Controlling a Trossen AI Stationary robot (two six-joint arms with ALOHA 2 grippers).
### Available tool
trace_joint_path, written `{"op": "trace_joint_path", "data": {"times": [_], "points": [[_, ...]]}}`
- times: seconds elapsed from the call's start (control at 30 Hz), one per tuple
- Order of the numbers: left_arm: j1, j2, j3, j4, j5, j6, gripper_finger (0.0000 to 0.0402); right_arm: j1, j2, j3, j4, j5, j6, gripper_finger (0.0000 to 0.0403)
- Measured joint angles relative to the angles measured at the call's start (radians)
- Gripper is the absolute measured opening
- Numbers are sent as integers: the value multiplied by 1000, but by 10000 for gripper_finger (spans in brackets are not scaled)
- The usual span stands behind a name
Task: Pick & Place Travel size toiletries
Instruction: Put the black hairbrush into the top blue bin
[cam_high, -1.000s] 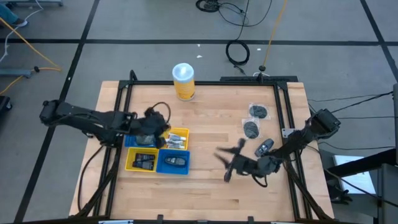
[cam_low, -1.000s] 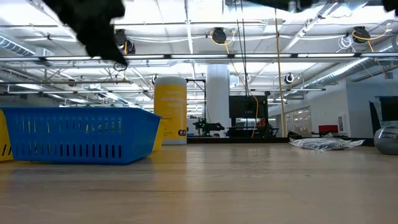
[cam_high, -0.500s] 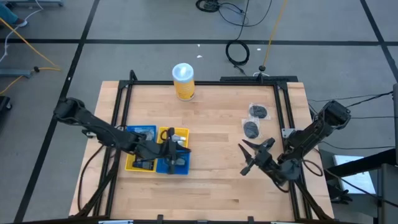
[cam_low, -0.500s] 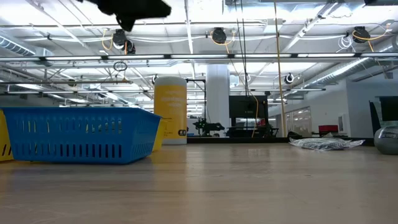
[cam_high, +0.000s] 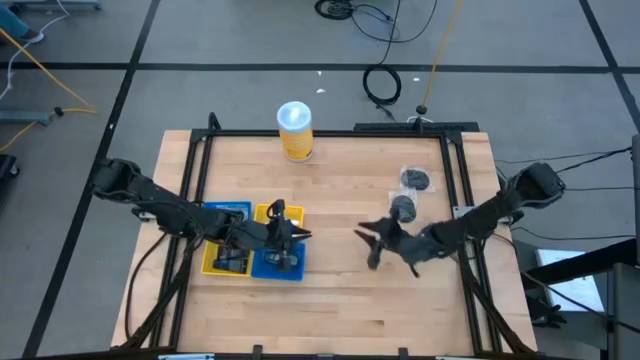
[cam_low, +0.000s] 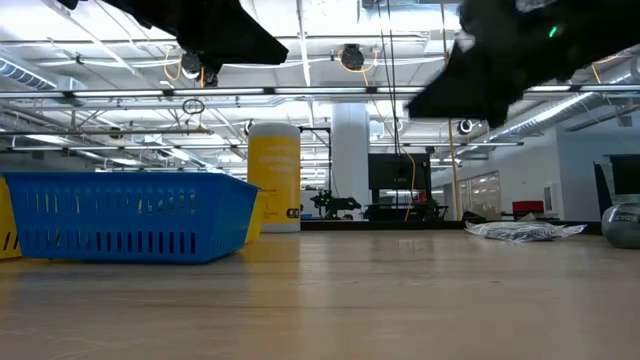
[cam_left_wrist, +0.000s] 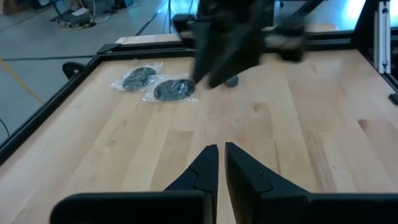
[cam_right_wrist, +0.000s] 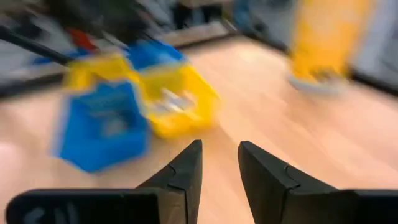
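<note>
Two dark round toiletries in clear wrappers lie flat on the wood near the table's right side (cam_high: 415, 180) (cam_high: 403, 208), also in the left wrist view (cam_left_wrist: 140, 79) (cam_left_wrist: 174, 90). A small dark piece (cam_left_wrist: 231, 81) lies partly behind the right arm. More pieces lie in the trays: a dark one (cam_high: 232, 260), another dark one (cam_high: 285, 262) and silvery ones (cam_high: 287, 222). My left gripper (cam_high: 298, 236) (cam_left_wrist: 221, 155) hovers shut over the right-hand trays. My right gripper (cam_high: 368, 245) (cam_right_wrist: 221, 162) hangs open over the bare middle of the table, pointing at the trays.
Four square trays sit in a block left of centre: blue (cam_high: 212, 210), yellow (cam_high: 295, 212), yellow (cam_high: 208, 265), blue (cam_high: 262, 268). A tall yellow canister with a white lid (cam_high: 295, 130) stands at the far edge. A black frame (cam_high: 455, 180) runs along the table's sides.
My left gripper has moved from above the far left trays toward the right and the near edge, ending over the near right trays. My right gripper drew back toward the right edge, then swung left again toward the trays and slightly farther from the near edge.
</note>
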Motion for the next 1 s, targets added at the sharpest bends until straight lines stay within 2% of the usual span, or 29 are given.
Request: {"op": "trace_joint_path", "data": {"times": [0.13,0.27,0.4,0.5,0.63,0.77,1.0], "points": [[0,0,0,-9,3,0,31,-85,-21,34,-373,0,253,109],[0,0,0,-12,4,-2,32,-150,-54,58,-707,2,471,139],[0,0,0,-16,5,-10,33,-218,-72,60,-931,8,639,185],[0,0,0,-20,5,-12,33,-260,-61,36,-1033,58,769,219],[0,0,0,-31,7,-24,33,-319,-54,-43,-1032,60,853,240],[0,0,0,-36,7,-28,33,-361,-54,-135,-972,61,914,233],[0,0,0,-36,7,-28,33,-392,-55,-294,-599,70,813,183]]}}
